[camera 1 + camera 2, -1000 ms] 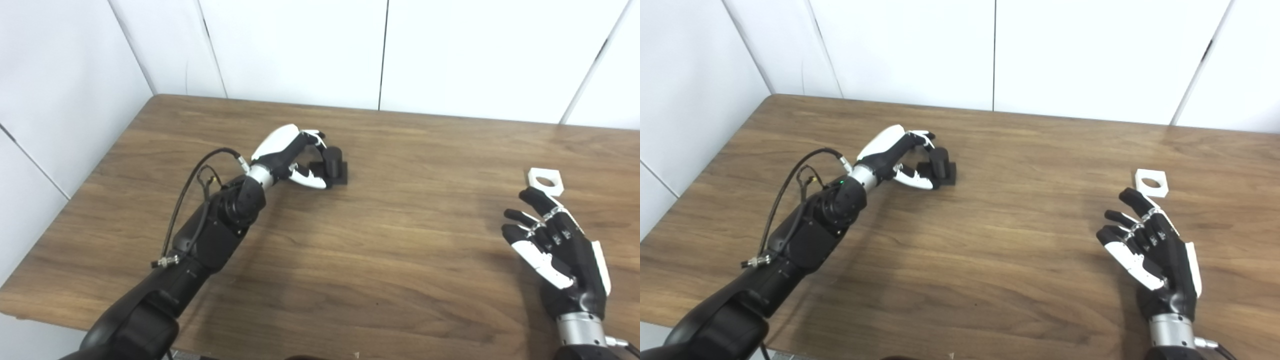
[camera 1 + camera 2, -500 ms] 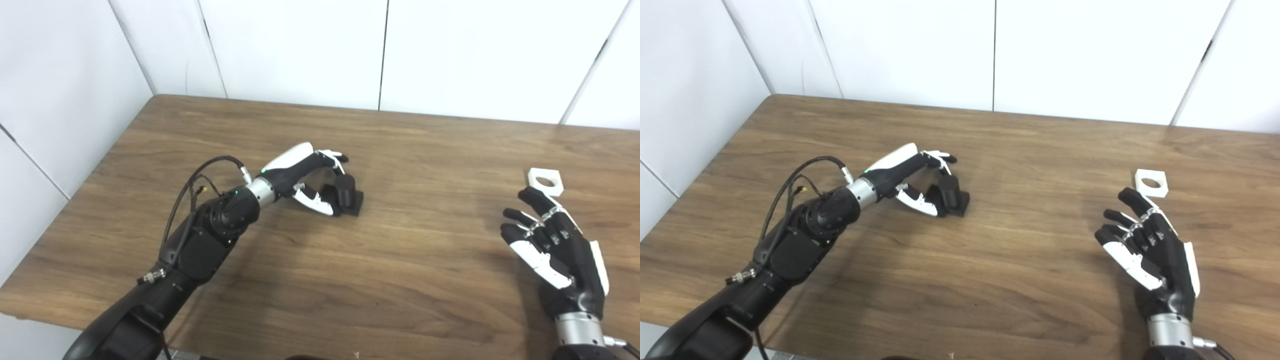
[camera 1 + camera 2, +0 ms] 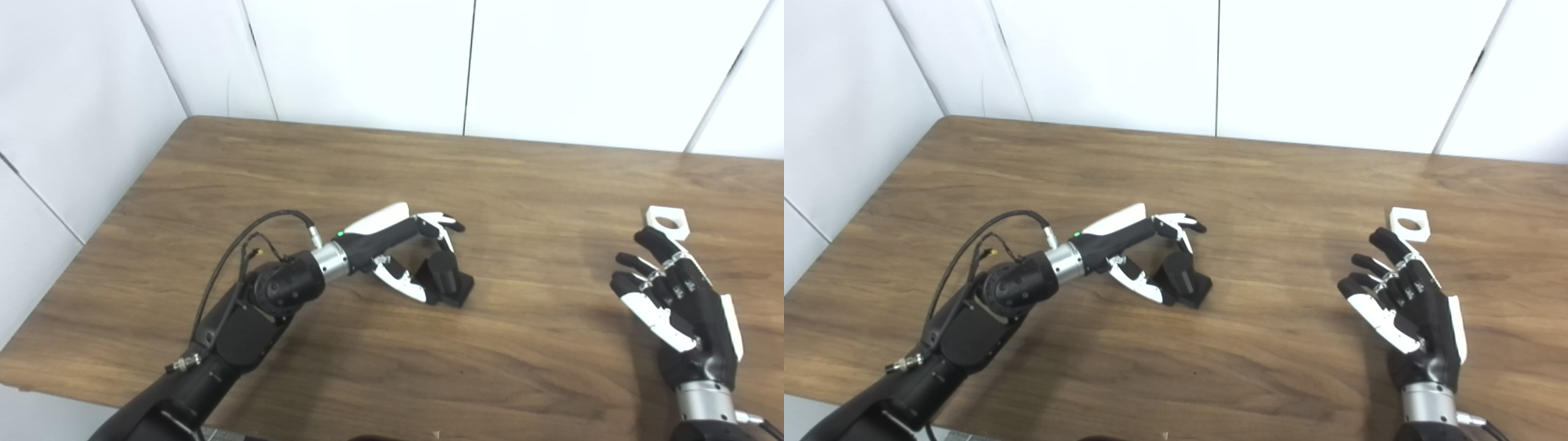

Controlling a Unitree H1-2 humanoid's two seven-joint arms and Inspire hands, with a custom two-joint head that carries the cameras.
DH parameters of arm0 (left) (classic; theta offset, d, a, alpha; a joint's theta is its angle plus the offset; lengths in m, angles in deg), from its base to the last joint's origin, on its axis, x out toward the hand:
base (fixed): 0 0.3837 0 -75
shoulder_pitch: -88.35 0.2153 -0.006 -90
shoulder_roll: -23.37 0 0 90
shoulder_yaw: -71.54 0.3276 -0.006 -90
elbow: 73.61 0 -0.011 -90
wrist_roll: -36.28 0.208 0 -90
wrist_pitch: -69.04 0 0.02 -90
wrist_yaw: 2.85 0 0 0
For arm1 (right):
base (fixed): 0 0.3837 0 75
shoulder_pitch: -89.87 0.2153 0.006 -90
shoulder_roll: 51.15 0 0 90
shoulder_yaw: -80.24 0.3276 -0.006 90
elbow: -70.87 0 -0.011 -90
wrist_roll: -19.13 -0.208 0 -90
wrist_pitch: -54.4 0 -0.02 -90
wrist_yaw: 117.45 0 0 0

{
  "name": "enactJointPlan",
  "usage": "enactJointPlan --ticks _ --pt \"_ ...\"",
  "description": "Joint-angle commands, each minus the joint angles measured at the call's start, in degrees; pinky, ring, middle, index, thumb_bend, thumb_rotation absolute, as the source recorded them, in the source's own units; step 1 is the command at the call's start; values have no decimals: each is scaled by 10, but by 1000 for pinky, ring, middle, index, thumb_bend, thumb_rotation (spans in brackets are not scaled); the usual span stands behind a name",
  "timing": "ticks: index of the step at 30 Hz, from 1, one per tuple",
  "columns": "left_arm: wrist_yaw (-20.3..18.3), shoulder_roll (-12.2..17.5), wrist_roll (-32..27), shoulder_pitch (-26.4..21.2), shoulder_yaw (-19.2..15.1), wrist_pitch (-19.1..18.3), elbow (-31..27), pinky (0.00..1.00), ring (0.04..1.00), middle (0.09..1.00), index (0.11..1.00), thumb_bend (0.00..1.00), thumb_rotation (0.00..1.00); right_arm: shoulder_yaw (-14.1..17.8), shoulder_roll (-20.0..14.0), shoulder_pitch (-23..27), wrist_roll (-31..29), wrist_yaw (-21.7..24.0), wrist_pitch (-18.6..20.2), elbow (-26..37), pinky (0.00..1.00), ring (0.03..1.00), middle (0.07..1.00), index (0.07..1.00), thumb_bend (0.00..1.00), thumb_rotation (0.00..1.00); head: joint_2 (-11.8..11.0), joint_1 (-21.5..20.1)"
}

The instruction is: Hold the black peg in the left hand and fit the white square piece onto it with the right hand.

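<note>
The black peg (image 3: 446,279), a short cylinder on a square black base, is held just above the wooden table (image 3: 490,171) near the centre. My left hand (image 3: 405,246) grips it, thumb on the near side and fingers curled over the far side. The white square piece (image 3: 667,222) with a round hole lies flat near the right edge. My right hand (image 3: 678,301) hovers just in front of it, open, fingers spread and upright, holding nothing. The longest fingertip sits close under the white piece without touching it.
White wall panels (image 3: 367,61) close the table at the back and on the left. The table's front edge (image 3: 55,383) runs near the left arm's elbow. A black cable loops off the left forearm (image 3: 245,245).
My left hand has carried the black peg toward the right and nearer to me, keeping its hold. The right hand has barely shifted. The white piece has stayed put.
</note>
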Motion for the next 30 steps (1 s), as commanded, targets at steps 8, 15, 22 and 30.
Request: enactJointPlan --ticks 8,15,22,30 --pt "-23 -30 3 40 30 16 -15 839 958 891 490 520 78 0 8 6 -10 1 7 29 607 701 823 773 731 197 8 -7" --pt "-27 -43 7 52 41 8 -31 846 969 898 491 520 78 1 3 9 -3 -1 13 33 616 694 814 759 725 173 9 -18" --pt "-26 -41 8 51 44 14 -40 828 976 904 491 520 78 -1 6 11 6 -5 22 47 628 700 810 761 704 142 6 -96" --pt "-28 -27 26 52 49 31 -36 827 956 897 492 520 77 9 -5 16 4 -5 43 91 605 703 809 770 712 206 -3 -203"
